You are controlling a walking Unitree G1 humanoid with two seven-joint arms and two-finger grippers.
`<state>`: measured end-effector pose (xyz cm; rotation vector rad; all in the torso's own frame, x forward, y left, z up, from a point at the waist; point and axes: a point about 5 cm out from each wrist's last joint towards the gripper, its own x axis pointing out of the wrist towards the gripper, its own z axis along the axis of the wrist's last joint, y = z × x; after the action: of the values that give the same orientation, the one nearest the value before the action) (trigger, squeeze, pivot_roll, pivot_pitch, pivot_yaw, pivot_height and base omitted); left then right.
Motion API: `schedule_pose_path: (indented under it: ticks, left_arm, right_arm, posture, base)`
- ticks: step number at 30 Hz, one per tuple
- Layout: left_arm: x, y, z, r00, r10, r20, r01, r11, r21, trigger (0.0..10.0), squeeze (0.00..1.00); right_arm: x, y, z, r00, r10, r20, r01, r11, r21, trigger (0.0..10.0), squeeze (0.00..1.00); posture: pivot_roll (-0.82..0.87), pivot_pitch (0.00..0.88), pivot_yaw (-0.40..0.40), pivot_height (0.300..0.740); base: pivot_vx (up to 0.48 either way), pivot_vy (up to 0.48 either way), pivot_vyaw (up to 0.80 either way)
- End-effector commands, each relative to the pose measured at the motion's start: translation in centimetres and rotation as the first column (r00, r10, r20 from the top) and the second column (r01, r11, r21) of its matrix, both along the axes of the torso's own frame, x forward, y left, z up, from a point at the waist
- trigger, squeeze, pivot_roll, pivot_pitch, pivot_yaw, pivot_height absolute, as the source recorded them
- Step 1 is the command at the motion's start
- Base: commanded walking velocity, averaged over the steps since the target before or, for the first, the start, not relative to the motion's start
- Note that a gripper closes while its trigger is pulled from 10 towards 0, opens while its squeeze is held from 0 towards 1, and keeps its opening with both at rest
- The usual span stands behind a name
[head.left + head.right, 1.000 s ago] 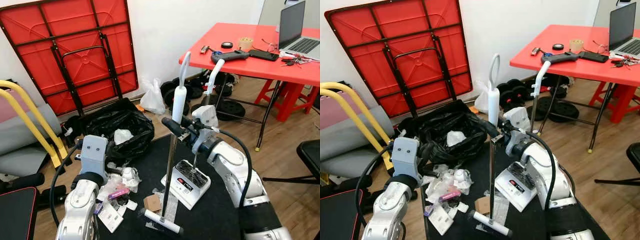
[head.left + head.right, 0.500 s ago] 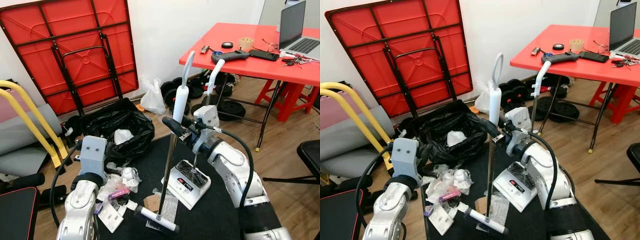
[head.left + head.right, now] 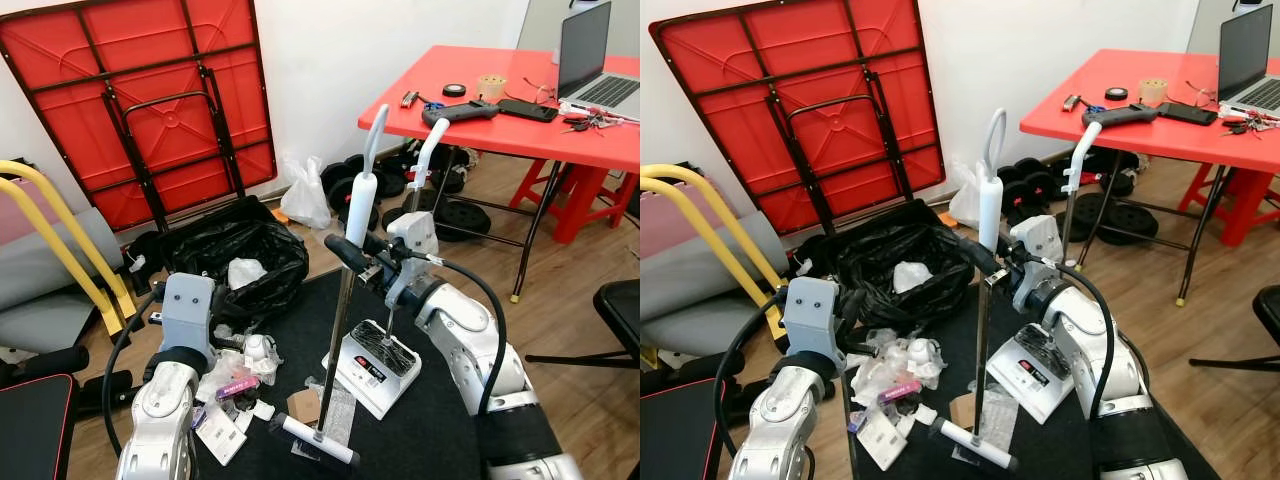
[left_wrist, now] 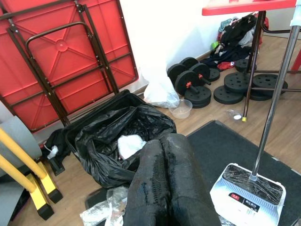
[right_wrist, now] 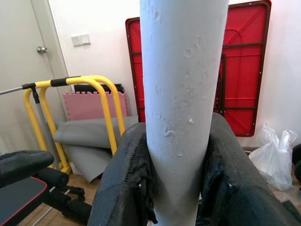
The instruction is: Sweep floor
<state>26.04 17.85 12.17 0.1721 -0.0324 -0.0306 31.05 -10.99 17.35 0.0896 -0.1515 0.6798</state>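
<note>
Right gripper [image 3: 347,252] clamped around the white grip of the broom [image 3: 355,215], black fingers [image 5: 124,188] pressed on both sides of it. Broom near upright, slightly tilted, its metal pole running down to the white head [image 3: 312,442] resting on the dark mat [image 3: 430,430], beside scattered litter [image 3: 238,385] near the mat's left edge. White dustpan [image 3: 375,365] flat on the mat just right of the pole, with its own upright handle. Left gripper [image 4: 164,183] narrowed, fingers pressed together and holding nothing, above the litter, facing the black rubbish bag [image 3: 240,260].
</note>
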Motion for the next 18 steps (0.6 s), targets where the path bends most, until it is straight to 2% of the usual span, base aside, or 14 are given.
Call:
schedule_pose_path:
  ticks: [1,4,8,11,18]
  left_arm:
    - [0.0,0.6,0.0,0.994,0.107,0.016,-0.107,0.994,0.000,10.0,0.00]
    - [0.0,0.6,0.0,0.994,0.107,0.016,-0.107,0.994,0.000,10.0,0.00]
    - [-0.1,0.6,0.1,0.994,0.106,0.020,-0.106,0.994,-0.002,10.0,0.00]
    - [-0.2,0.3,0.0,0.997,0.081,0.009,-0.080,0.996,-0.036,10.0,0.00]
    - [-0.4,-0.2,0.1,0.999,0.053,0.007,-0.053,0.997,-0.049,10.0,0.00]
  right_arm:
    - [0.1,-0.1,1.0,0.998,-0.002,0.058,0.001,1.000,0.022,10.0,0.00]
    - [0.1,-0.1,1.1,0.998,-0.007,0.067,0.006,1.000,0.021,10.0,0.00]
    - [0.5,-0.7,1.8,0.994,-0.046,0.101,0.043,0.999,0.034,10.0,0.00]
    - [0.8,-1.2,2.2,0.992,-0.068,0.109,0.064,0.997,0.042,10.0,0.00]
    - [0.9,-1.4,2.4,0.991,-0.075,0.113,0.070,0.996,0.053,10.0,0.00]
  posture:
    - [-0.04,0.000,0.006,0.740]
    - [-0.04,0.000,0.006,0.740]
    - [-0.04,0.000,0.008,0.740]
    - [-0.04,0.000,0.009,0.740]
    - [-0.04,0.000,0.010,0.740]
  base:
    - [0.000,0.000,0.00]
    - [0.000,0.000,0.00]
    - [0.000,0.000,0.78]
    - [0.000,0.000,0.78]
    - [0.000,0.000,0.78]
